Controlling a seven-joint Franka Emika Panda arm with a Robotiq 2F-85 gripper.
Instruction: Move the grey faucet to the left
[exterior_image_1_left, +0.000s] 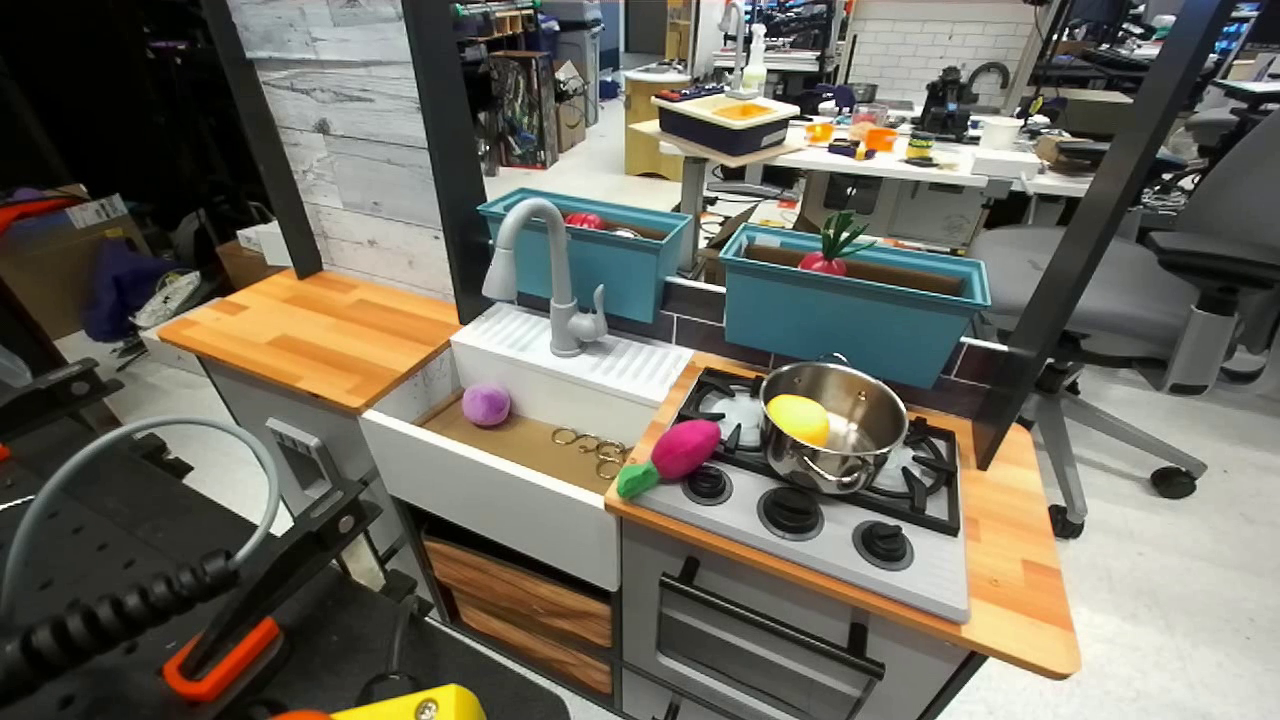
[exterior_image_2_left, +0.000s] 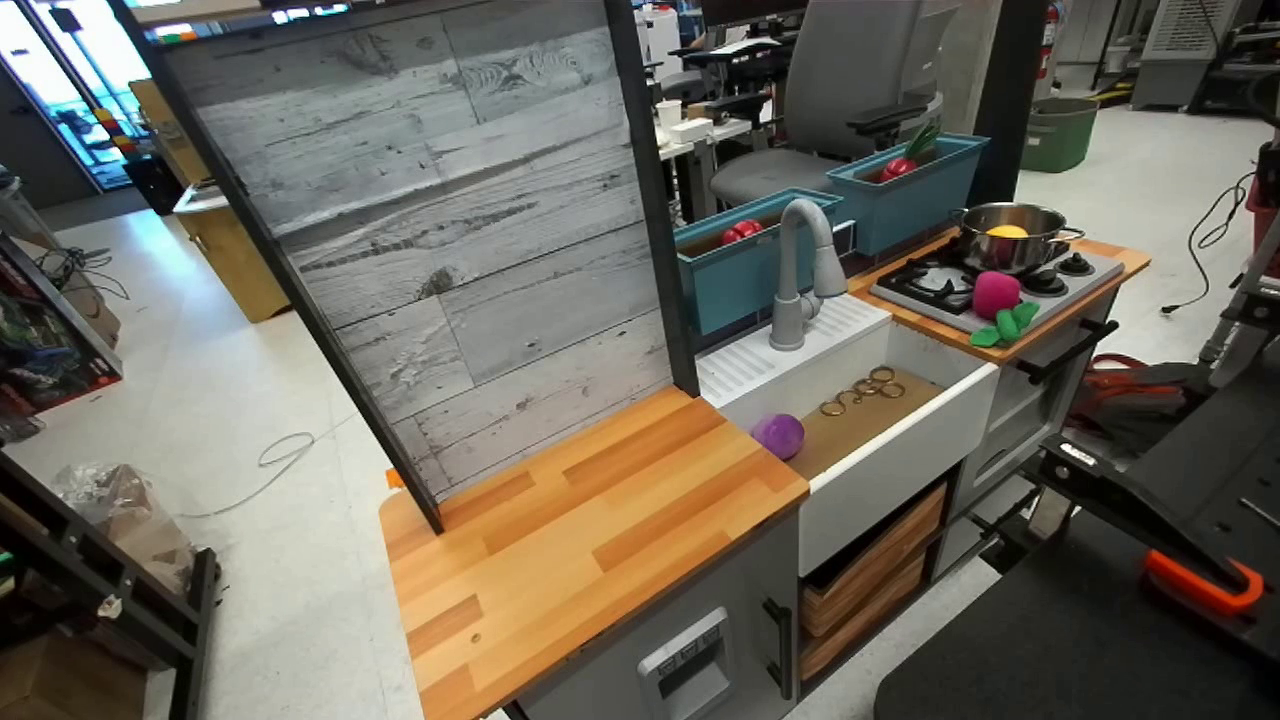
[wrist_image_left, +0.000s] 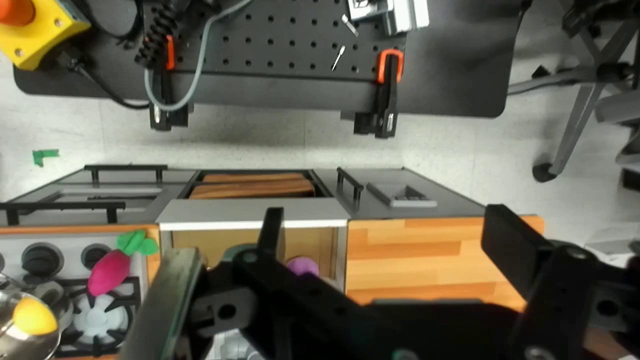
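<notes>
The grey faucet stands upright on the white ledge behind the sink, with a tall arched neck and a small lever at its base. In an exterior view its spout head hangs left of the column; it also shows in an exterior view, spout head to the right. In the wrist view it is mostly hidden; a light grey patch behind the gripper may be part of it. My gripper is open and empty, high above the kitchen, one finger over the sink, one over the wooden counter. Neither exterior view shows it.
The sink holds a purple ball and several brass rings. Blue planters, black posts and a wood-look panel rise at the back. A steel pot and pink toy vegetable rest on the stove.
</notes>
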